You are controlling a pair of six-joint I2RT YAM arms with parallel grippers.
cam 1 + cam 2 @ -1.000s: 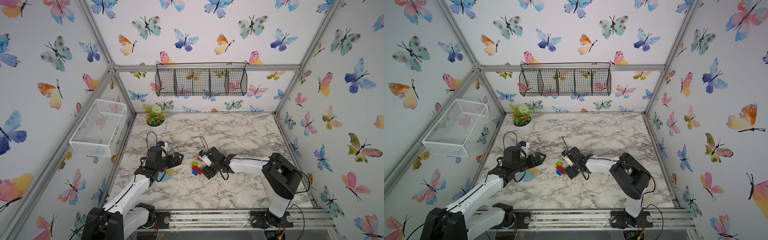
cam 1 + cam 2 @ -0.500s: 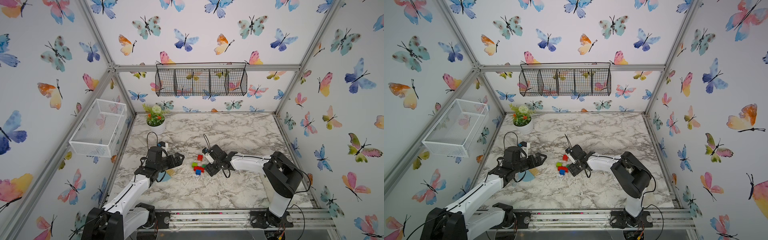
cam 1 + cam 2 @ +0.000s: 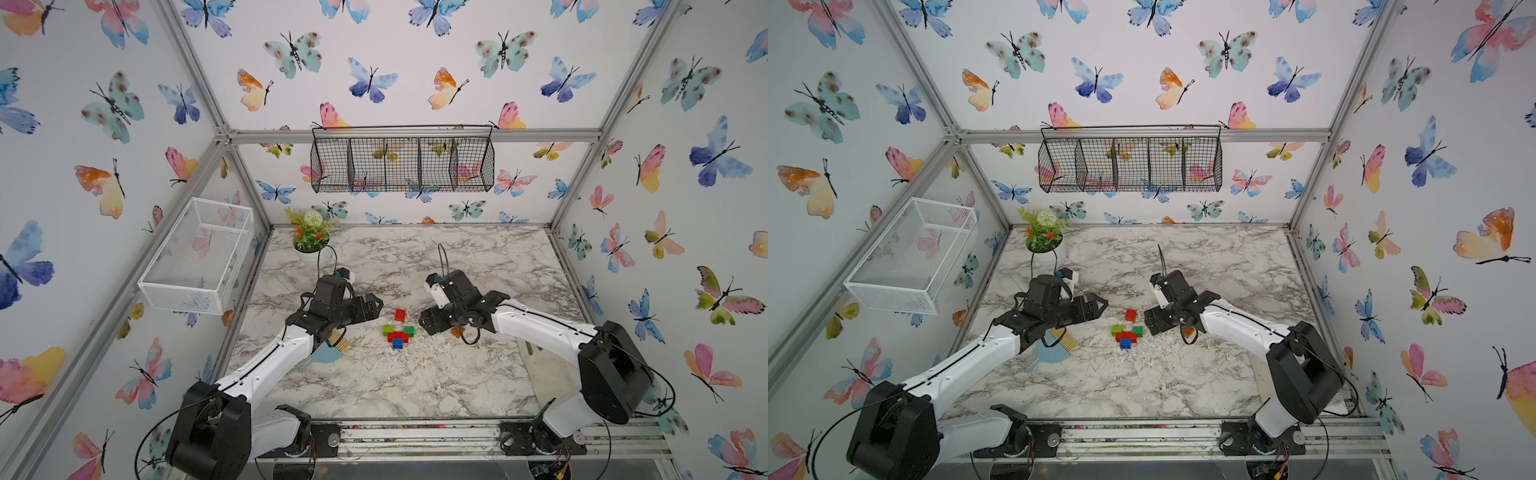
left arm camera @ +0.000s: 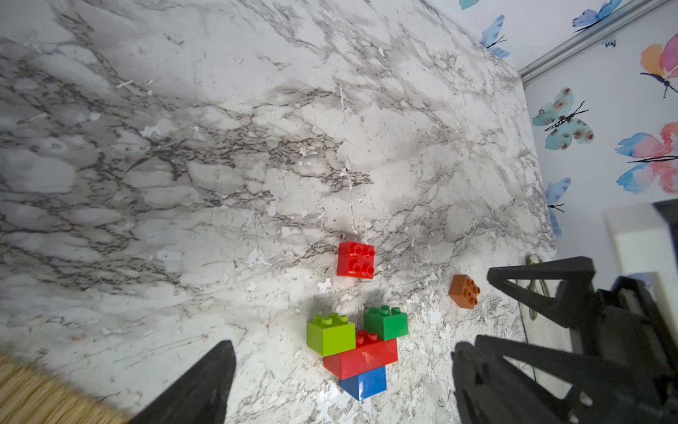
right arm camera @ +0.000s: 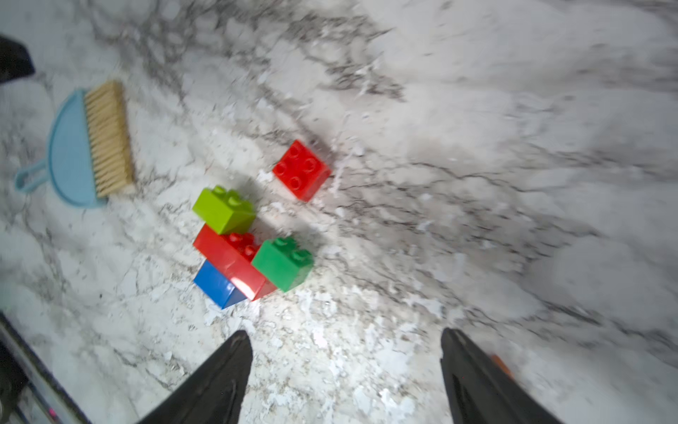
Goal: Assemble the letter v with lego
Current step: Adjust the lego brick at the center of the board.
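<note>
Lego cluster (image 4: 361,358) (blue, long red, lime, green joined) lies mid-counter (image 3: 415,386), between the left jaws and the right jaws, touching neither. Loose red brick (image 4: 356,258) sits just beyond it, orange brick (image 4: 464,292) close by the right jaws. Brush (image 5: 91,143) lies under the left arm (image 3: 270,357). Left arm and right arm (image 3: 536,328) reach low and inward. Both jaws are wide and empty.

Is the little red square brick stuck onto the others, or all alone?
Alone. The red square brick sits studs up on the table, with a gap between it and the joined bricks.
</note>
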